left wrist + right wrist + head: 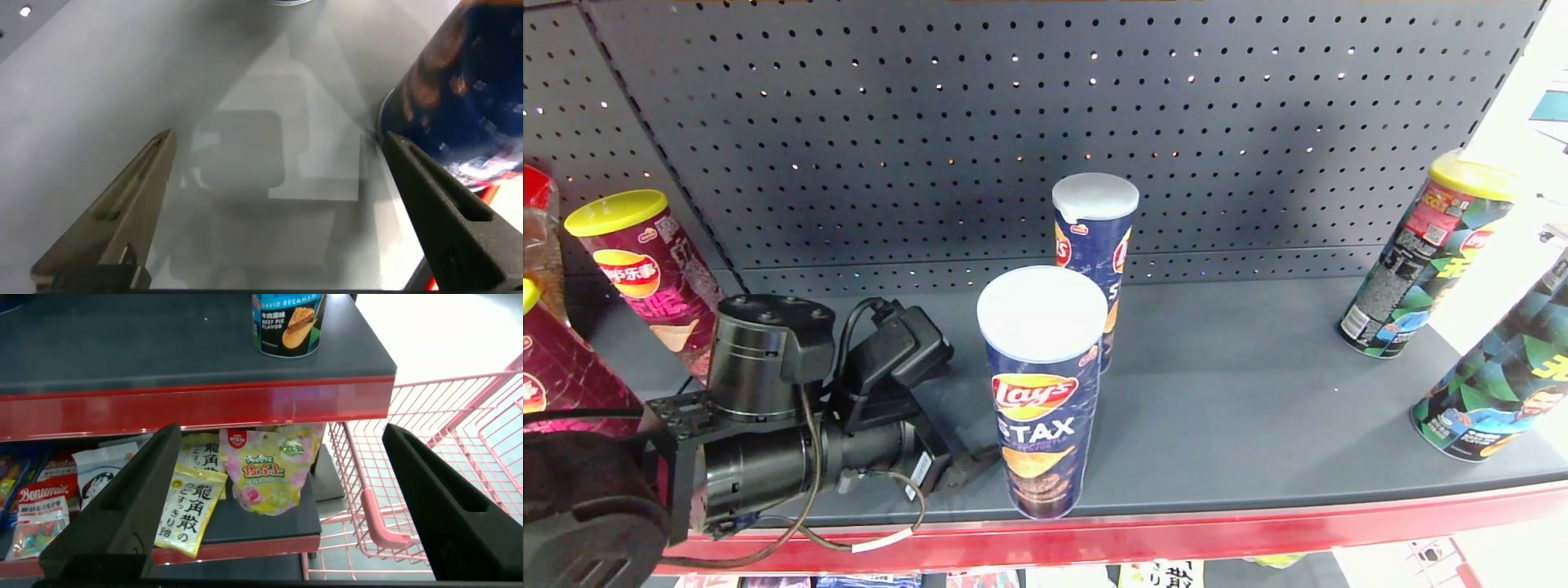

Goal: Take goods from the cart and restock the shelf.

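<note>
Left end effector lies low on the shelf deck with its jaws apart and nothing between them. Just beside it, on its right side, the front blue can stands upright close to the red front rail. In the left wrist view one finger sits just beside the can's base; whether they touch cannot be told. The rear blue can stands upright behind the front one, near the perforated back panel, with a gap between the two cans. Magenta cans occupy the left end of the shelf, behind the left arm. Green-and-black cans occupy the right end, well apart from the blue pair. Right end effector hangs in front of the shelving unit below the deck, jaws apart and empty. Beyond it a lower shelf carries a yellow snack bag and a pink-and-green snack bag. The pink wire cart stands next to the shelving unit.
</note>
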Tool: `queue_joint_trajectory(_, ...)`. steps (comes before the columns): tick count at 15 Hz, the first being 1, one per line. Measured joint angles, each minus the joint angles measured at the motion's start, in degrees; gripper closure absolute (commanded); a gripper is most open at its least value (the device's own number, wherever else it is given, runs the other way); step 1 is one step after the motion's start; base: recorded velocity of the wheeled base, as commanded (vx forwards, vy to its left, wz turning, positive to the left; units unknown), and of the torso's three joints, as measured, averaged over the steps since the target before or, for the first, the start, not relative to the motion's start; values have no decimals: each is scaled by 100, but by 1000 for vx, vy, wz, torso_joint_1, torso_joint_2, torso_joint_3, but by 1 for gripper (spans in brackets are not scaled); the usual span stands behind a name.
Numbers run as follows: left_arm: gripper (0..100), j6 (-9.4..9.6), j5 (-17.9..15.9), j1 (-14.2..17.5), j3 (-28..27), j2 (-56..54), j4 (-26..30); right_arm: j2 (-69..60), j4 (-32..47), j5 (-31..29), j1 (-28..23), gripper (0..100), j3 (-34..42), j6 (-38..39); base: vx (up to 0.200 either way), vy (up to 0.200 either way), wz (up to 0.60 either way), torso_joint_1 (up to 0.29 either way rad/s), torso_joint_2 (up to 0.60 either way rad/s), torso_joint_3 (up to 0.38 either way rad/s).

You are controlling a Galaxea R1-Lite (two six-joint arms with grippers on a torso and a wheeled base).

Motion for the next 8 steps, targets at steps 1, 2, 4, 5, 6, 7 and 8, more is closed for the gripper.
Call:
queue_joint_trajectory(1, 0, -2, -2, -16, -4, 16, -2, 0, 0, 0, 0, 0, 0, 0, 0, 0, 0, 0, 0, 0)
queue_joint_trajectory(2, 0, 0, -6, -30, 10, 22, 0, 0, 0, 0, 0, 0, 0, 0, 0, 0, 0, 0, 0, 0)
queue_joint_trajectory(4, 0, 0, -11, -38, 115, 11, 2, 0, 0, 0, 0, 0, 0, 2, 0, 0, 0, 0, 0, 0)
queue_joint_trajectory(5, 0, 0, -9, -35, 189, -13, -5, 0, 0, 0, 0, 0, 0, 2, 0, 0, 0, 0, 0, 0)
queue_joint_trajectory(6, 0, 0, -9, -29, 256, -39, 0, 0, 0, -5, 0, 0, 0, 0, 0, 0, 0, 0, 0, 0)
queue_joint_trajectory(7, 0, -2, -11, -24, 311, -66, 0, 0, -2, -6, 0, 0, 0, 0, 0, 0, 0, 0, 0, 0)
queue_joint_trajectory(8, 0, -2, -24, -24, 341, -96, -2, 0, -2, -6, 0, 0, 0, 2, 0, 0, 0, 0, 0, 0)
